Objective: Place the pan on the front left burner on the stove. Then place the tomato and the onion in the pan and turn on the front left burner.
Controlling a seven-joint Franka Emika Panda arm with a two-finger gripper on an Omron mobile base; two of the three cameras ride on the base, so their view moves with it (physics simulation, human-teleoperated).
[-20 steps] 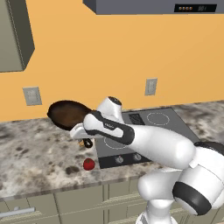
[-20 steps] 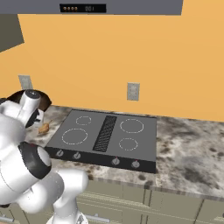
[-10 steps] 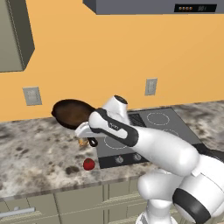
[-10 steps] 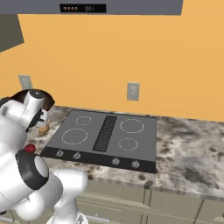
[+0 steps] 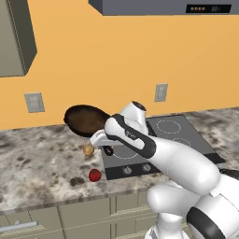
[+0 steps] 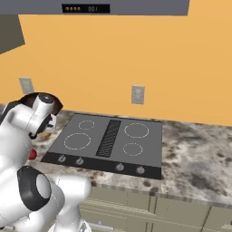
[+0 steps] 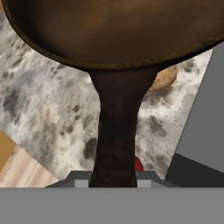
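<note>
the gripper [image 7: 114, 183] is clamped on the handle of the pan [image 5: 86, 120], one finger [image 7: 81, 183] on each side. the pan hangs in the air over the speckled counter [image 5: 37, 158], left of the stove [image 5: 158, 140]. below it the onion [image 5: 88, 149] sits on the counter just beside the stove's left edge, and the tomato [image 5: 94, 175] lies nearer the counter's front. the front left burner [image 6: 77, 141] is bare. the white arm reaches leftward from the base, elbow raised, wrist turned toward the wall.
</note>
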